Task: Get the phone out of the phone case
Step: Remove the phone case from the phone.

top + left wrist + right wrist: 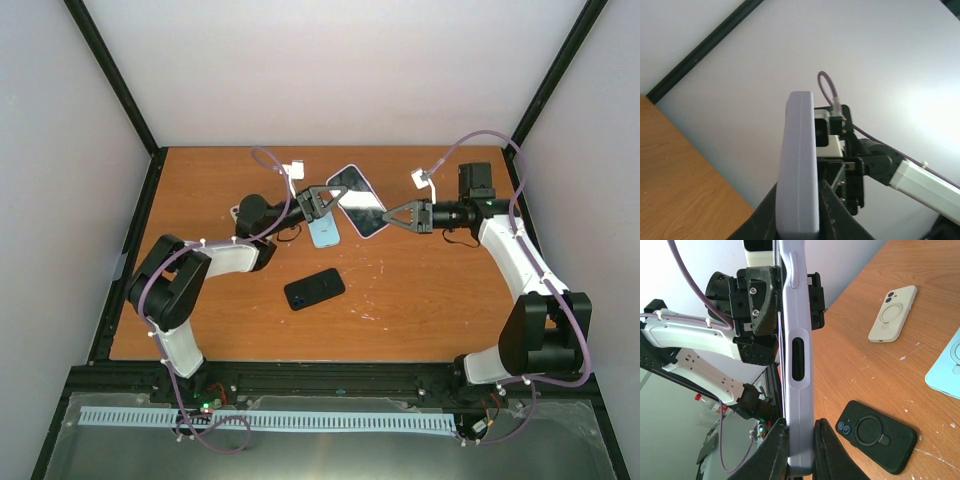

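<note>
A phone with a dark screen (362,203) sits in a lavender case (349,174) held in the air over the back middle of the table. My left gripper (335,198) is shut on the case's left edge and my right gripper (386,216) is shut on its right edge. In the left wrist view the case (799,160) stands edge-on between my fingers (799,222). In the right wrist view the case (796,365) is also edge-on, clamped at its near end by my gripper (800,450), with the left gripper behind it. From these edges I cannot tell whether the phone has shifted in the case.
A light blue case (323,233) lies on the table under the held phone, also in the right wrist view (946,371). A black case (314,289) (876,436) lies nearer the front. A beige case (892,314) lies by the left arm. Walls close the table.
</note>
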You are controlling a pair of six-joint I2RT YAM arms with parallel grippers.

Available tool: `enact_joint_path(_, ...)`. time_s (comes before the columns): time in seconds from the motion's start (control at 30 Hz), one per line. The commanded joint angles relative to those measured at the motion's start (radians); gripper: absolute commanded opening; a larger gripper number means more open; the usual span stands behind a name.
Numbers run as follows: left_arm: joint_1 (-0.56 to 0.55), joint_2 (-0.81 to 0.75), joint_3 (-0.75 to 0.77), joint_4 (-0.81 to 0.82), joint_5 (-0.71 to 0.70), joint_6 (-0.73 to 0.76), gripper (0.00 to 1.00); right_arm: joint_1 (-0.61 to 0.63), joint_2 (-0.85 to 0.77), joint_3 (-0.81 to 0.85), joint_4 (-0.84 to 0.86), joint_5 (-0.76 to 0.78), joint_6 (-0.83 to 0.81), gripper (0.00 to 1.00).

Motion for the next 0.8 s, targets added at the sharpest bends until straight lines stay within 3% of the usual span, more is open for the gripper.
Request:
enact_joint_path(0.0, 0.006, -0.007, 0.003, 0.138, 0.047, -0.001, 0.10, 0.012, -0.030, -0.011, 0.034, -0.027, -0.003, 0.03)
enact_joint_path(0.1, 0.006, -0.008, 0.007, 0.150, 0.070, 0.006, 0.06, 0.019, -0.036, -0.022, 0.020, 0.002, -0.023, 0.05)
enact_joint_path(0.17, 0.010, -0.015, 0.006, 0.142, 0.088, 0.016, 0.02, 0.020, -0.034, -0.007, -0.049, 0.009, -0.122, 0.24)
enact_joint_path(0.27, 0.038, -0.058, -0.002, 0.067, 0.141, 0.057, 0.00, 0.021, 0.002, 0.096, -0.361, 0.040, -0.466, 0.53)
enact_joint_path(0.37, 0.092, -0.142, 0.006, -0.188, 0.200, 0.175, 0.01, 0.020, 0.056, 0.202, -0.657, 0.133, -0.791, 0.68)
enact_joint_path(0.47, 0.139, -0.206, 0.029, -0.446, 0.310, 0.305, 0.00, 0.026, 0.115, 0.268, -0.871, 0.228, -1.045, 0.71)
enact_joint_path(0.57, 0.162, -0.203, 0.078, -0.598, 0.496, 0.384, 0.00, 0.056, 0.142, 0.263, -0.878, 0.304, -1.092, 0.70)
enact_joint_path(0.67, 0.163, -0.208, 0.066, -0.576, 0.626, 0.368, 0.00, 0.114, 0.126, 0.241, -0.815, 0.327, -1.083, 0.68)
enact_joint_path(0.77, 0.163, -0.242, 0.037, -0.527, 0.665, 0.334, 0.00, 0.232, 0.094, 0.217, -0.730, 0.368, -1.038, 0.67)
